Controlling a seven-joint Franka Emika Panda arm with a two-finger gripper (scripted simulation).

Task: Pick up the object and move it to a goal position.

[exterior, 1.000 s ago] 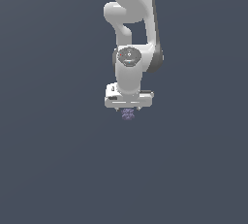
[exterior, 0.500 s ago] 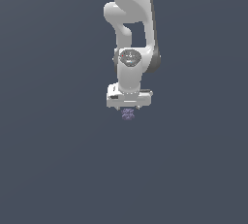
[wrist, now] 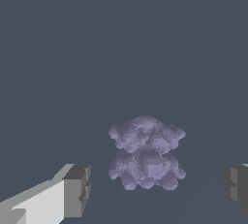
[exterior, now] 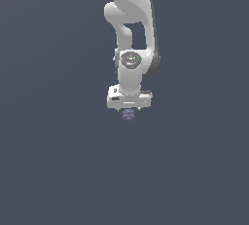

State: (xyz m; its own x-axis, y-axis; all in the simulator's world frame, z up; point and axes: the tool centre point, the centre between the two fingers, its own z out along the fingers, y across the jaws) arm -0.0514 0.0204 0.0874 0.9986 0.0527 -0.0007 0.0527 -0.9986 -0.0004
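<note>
Plainly, most of both views is filled by a flat, dark grey-blue surface. Next in size, the white arm is seen in the exterior view coming down from the top edge, its wrist turned straight down. At its lower end the tool is carried, wide and white, with the fingers barely seen below it in that view.

In the wrist view the fingers are shown spread apart, one dark-tipped pad to either side of the frame, and a clear gap is left between each pad and the lump; so the tool is read as open, with nothing clasped.

Smallest of all is the object, a purple-lilac lump with a bumpy, speckled skin. It is found directly under the tool in the exterior view and between the two fingers in the wrist view. No marked long axis can be made out: it is roughly as broad as it is long, pinched slightly across the middle into two lobes. Whether it rests on the surface cannot be told.
</note>
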